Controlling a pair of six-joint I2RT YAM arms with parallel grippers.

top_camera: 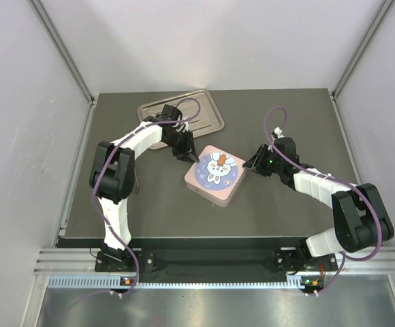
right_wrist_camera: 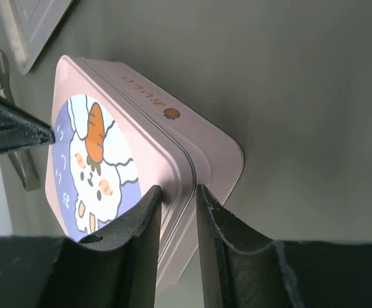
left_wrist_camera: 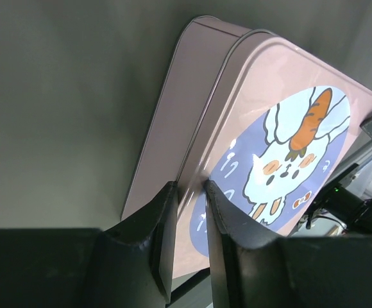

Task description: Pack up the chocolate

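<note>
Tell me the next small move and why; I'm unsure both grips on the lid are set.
Probably squeeze the right gripper shut on the lid before any lift. The left gripper pinches the opposite rim, while the right one straddles its rim and firm contact is unclear. Lifting now might tip the lid.

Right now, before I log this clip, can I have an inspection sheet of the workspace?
Surface: dark table, matte.
Job's things: chocolate not seen; pink box stands with its rabbit-and-carrot lid on.
Clutter: silver tray at the back left, partly behind the left arm.
Grippers: left tool shut on the lid's rim; right tool straddles the opposite corner, grip uncertain.
Cables: left purple cable and right purple cable loop along the arms.
Surroundings: white walls, aluminium rail in front.
</note>
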